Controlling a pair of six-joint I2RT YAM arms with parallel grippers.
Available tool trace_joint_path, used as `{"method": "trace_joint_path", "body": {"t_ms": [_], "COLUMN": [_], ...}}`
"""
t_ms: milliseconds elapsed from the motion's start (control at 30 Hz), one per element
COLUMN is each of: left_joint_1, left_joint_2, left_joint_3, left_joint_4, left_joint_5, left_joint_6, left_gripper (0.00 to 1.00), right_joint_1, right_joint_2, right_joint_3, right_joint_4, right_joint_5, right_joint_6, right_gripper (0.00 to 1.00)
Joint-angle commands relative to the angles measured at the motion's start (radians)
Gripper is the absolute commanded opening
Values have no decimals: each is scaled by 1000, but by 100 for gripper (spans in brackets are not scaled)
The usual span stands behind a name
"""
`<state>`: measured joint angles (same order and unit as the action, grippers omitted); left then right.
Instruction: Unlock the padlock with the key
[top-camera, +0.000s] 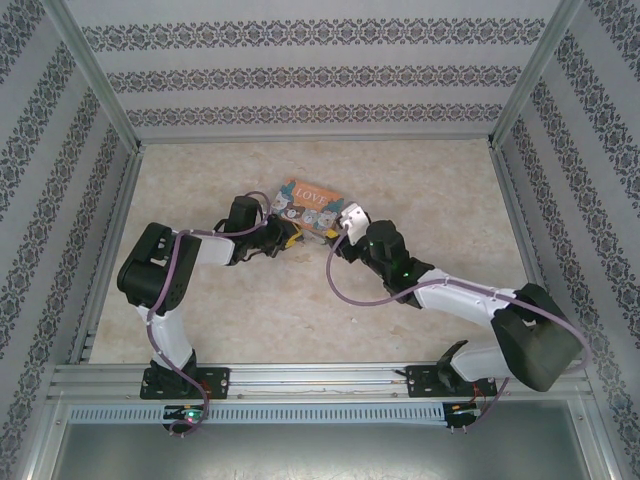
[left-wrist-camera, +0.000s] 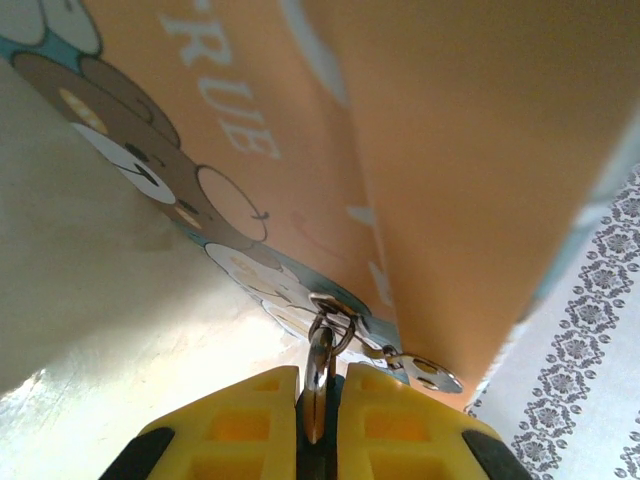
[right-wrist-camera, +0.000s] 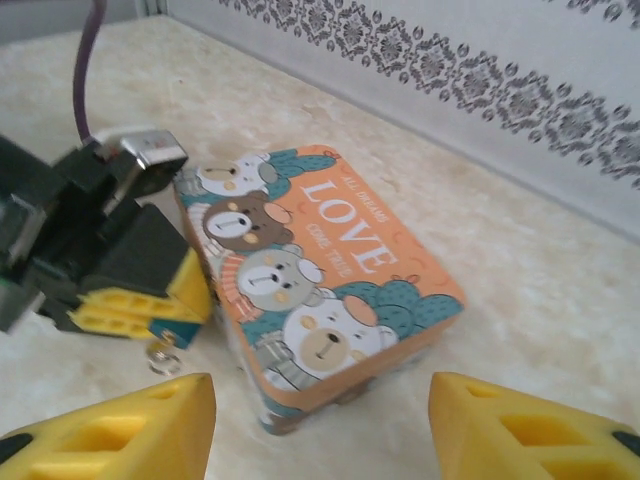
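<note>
The left tool is closed on the padlock. In the left wrist view its two yellow fingers are pressed together around a thin silvery loop, the shackle, which sticks up out of the slit between them. A sliver of dark teal shows just beside the loop, low in the slit, and the rest of the body is hidden by the fingers. A small metal ring is threaded through the top of the shackle. A flat silvery key hangs from the ring, pointing right and lying close under the lower edge of the tin. I cannot tell whether the key touches the tin.

The tin is an orange "LOVE" box printed with cartoon bears. It lies flat on the pale marbled counter, near the patterned back wall. In the right wrist view the left tool sits at the tin's left side, with its fingers up against the tin's wall and the ring dangling just beneath them.

The right tool is open. Its two yellow fingers stand wide apart at the bottom of the right wrist view, gripping nothing, with the near corner of the tin between and beyond them. In the top view both tools meet at the near edge of the tin, the left from the left and the right from the right.
</note>
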<state>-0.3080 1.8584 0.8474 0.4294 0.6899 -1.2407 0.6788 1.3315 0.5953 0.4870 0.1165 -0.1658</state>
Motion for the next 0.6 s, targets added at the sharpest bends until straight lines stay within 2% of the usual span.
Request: {"method": "trace_joint_path", "body": {"t_ms": [0, 100, 167, 467, 567], "left_joint_1": [-11, -10, -10, -14, -19], "left_joint_2": [-35, -38, -46, -85, -92], "left_joint_3": [49, 92, 115, 121, 115], "left_joint_4": [-144, -264, -339, -422, -422], "left_joint_5": [37, 41, 34, -10, -15], "left_joint_6": [44, 90, 121, 118, 99], "left_gripper": [0, 0, 0, 0, 0], "right_joint_1": [11, 9, 4, 11, 32], "right_joint_2": [-49, -83, -106, -144, -112], "right_joint_3": [-24, -29, -39, -74, -89], "right_joint_4": [-16, -31, -33, -47, -47], "right_joint_5": [88, 114, 120, 78, 72], "right_joint_6": [-241, -302, -315, -329, -372], "right_gripper": [68, 84, 98, 98, 93]}}
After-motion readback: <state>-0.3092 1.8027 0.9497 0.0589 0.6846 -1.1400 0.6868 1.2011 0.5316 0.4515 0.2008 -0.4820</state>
